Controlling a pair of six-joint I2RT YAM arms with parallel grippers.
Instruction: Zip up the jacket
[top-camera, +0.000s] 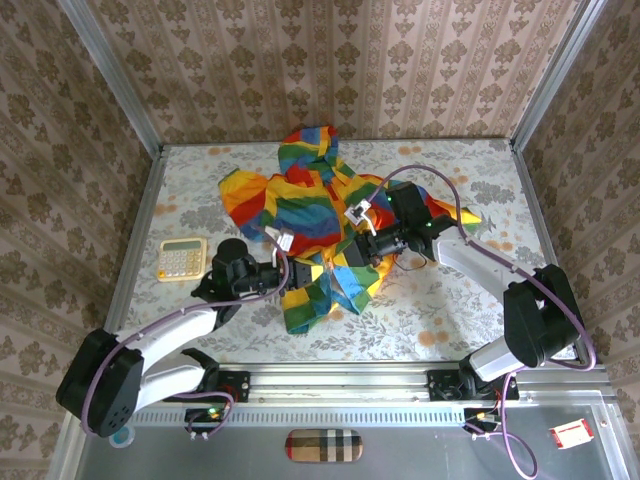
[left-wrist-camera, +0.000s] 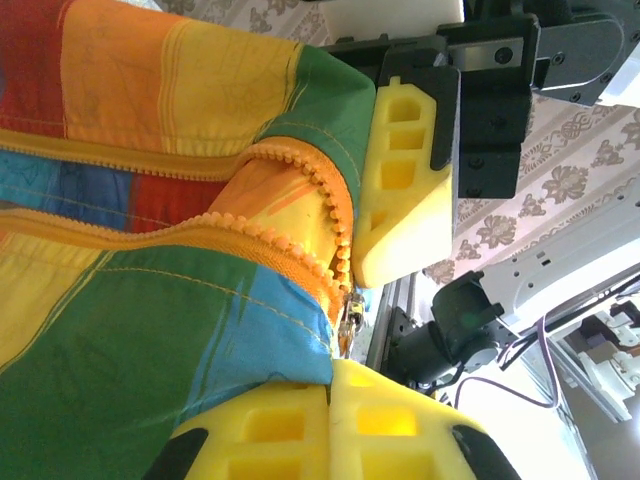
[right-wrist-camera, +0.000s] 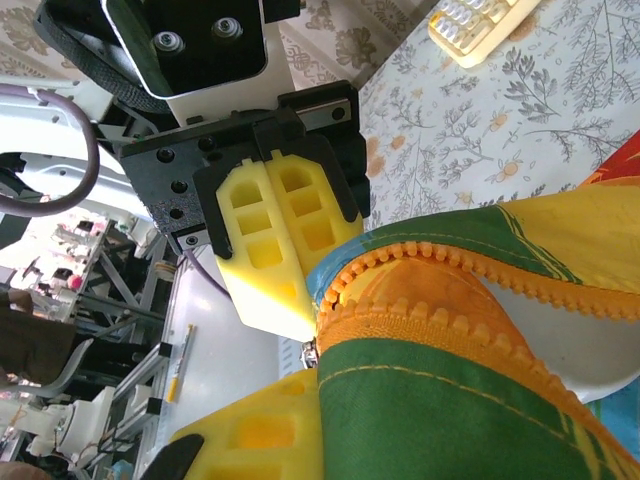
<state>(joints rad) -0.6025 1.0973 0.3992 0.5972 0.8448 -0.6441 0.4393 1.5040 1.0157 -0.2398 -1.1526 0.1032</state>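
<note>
Pinching in from both sides: the left gripper (right-wrist-camera: 292, 305) has its yellow pads pressed flat together on the bottom corner of the jacket (top-camera: 300, 205), right at the foot of the orange zipper (right-wrist-camera: 450, 255). The right gripper (top-camera: 358, 245) is clamped just as tight on the fabric of the facing edge, and the two are nearly nose to nose. The jacket lies crumpled in the middle of the table (top-camera: 450, 300), its lower edge held between the arms. A calculator (top-camera: 182, 258) sits well apart on the left.

The zipper teeth gape in a long open V, so by the look of it the closing is not yet begun. A small metal piece (right-wrist-camera: 312, 350) glints just above the left pads. It is likely the slider, though too small to be sure.

This is thin, floppy cloth: light, with no stiffness at all, sure to bunch and ripple if pushed. The best bet, judging from here, is one gripper anchoring the hem taut below the slider while the other takes the pull tab itself, not the slippery fabric beside it.
</note>
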